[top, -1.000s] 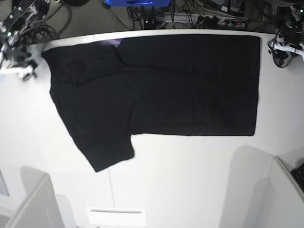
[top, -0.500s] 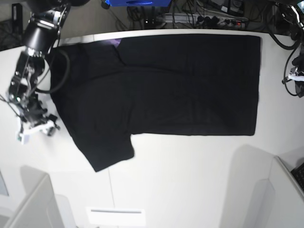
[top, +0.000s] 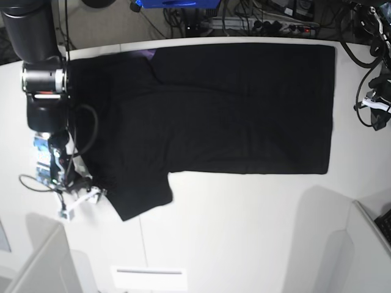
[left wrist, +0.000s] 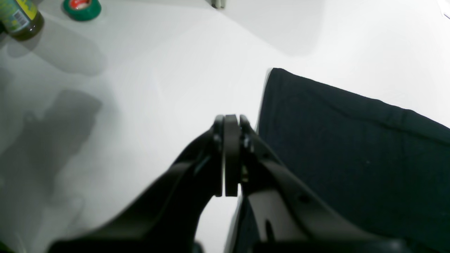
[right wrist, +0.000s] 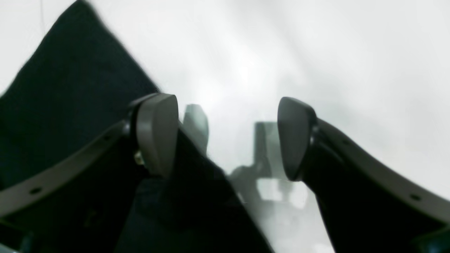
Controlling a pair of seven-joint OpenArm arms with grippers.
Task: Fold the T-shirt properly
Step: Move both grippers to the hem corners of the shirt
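Note:
The black T-shirt (top: pixel 232 110) lies spread flat on the white table (top: pixel 244 232), with a sliver of purple (top: pixel 145 55) at its far left edge. My right gripper (top: pixel 79 200) sits low at the left sleeve's outer edge. The right wrist view shows that gripper (right wrist: pixel 226 133) open, with dark T-shirt cloth (right wrist: pixel 70 105) beside and under its left finger (right wrist: pixel 158 133) and nothing between the fingers. My left gripper (left wrist: pixel 231 123) is shut on nothing, hovering over bare table just left of a T-shirt corner (left wrist: pixel 351 147). In the base view it (top: pixel 375 105) is off the shirt's right edge.
A dark bottle (left wrist: pixel 17 17) and a green tape roll (left wrist: pixel 82 7) stand on the table beyond the left gripper. Cables and a power strip (top: pixel 287 25) run behind the table. Grey partitions (top: pixel 43 262) rise at both front corners, and a white plate (top: pixel 149 278) lies at the front edge.
The right arm has swung down the table's left side to the sleeve's lower edge and its jaws have spread wider. The left gripper closed and has shifted slightly.

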